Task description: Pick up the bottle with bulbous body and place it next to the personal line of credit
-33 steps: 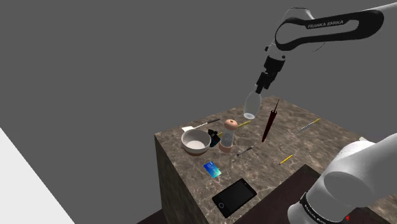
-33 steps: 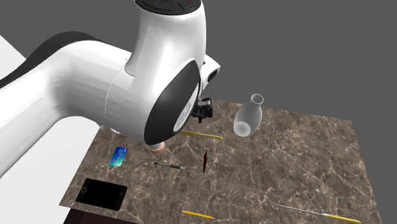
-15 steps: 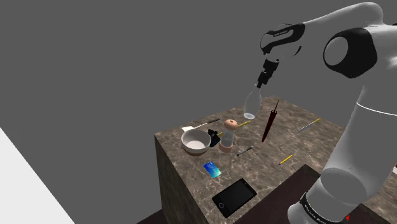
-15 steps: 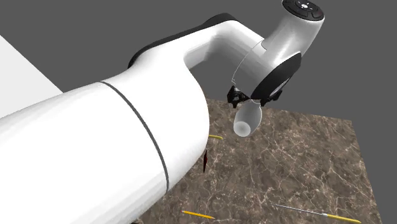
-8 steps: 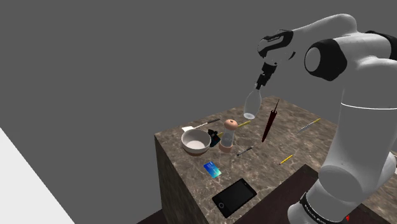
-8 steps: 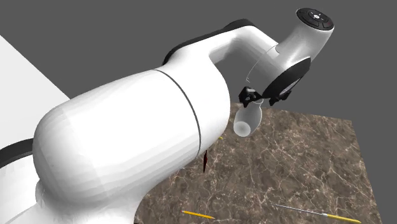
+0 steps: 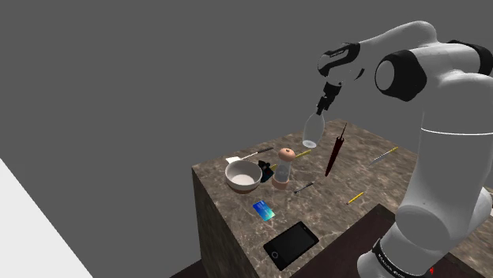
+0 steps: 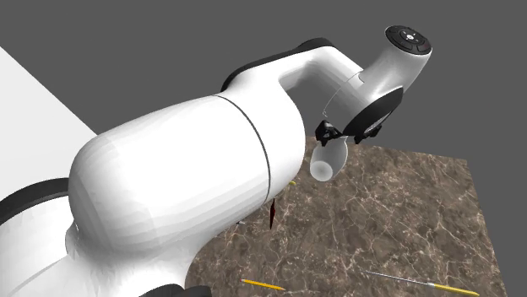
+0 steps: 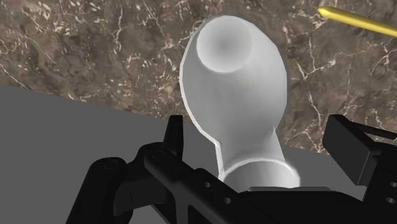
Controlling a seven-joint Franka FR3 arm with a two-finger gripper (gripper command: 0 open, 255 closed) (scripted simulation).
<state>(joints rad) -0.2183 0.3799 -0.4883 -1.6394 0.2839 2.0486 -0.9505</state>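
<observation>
A pale translucent bottle (image 7: 311, 131) with a bulbous body stands upright at the far edge of the marble table (image 7: 340, 183), its neck pointing up. My black gripper (image 7: 322, 106) is at the neck. In the wrist view the gripper (image 9: 261, 137) is open, and its fingers (image 9: 175, 135) stand on either side of the bottle (image 9: 235, 83) neck with a gap on each side. In the second exterior view the bottle (image 8: 328, 159) sits just under the hand. The blue card (image 7: 264, 209) lies near the table's front corner, far from the bottle.
A white bowl (image 7: 243, 175) and a small capped jar (image 7: 284, 166) stand between bottle and card. A black phone (image 7: 291, 244) lies at the front edge. A dark red pen-like thing (image 7: 335, 150), a yellow pencil (image 7: 356, 197) and thin sticks lie scattered.
The arm's upper links have swung and folded in over the table, and the hand has settled at the bottle's neck. The bottle has not moved, and the fingers have stayed apart.
</observation>
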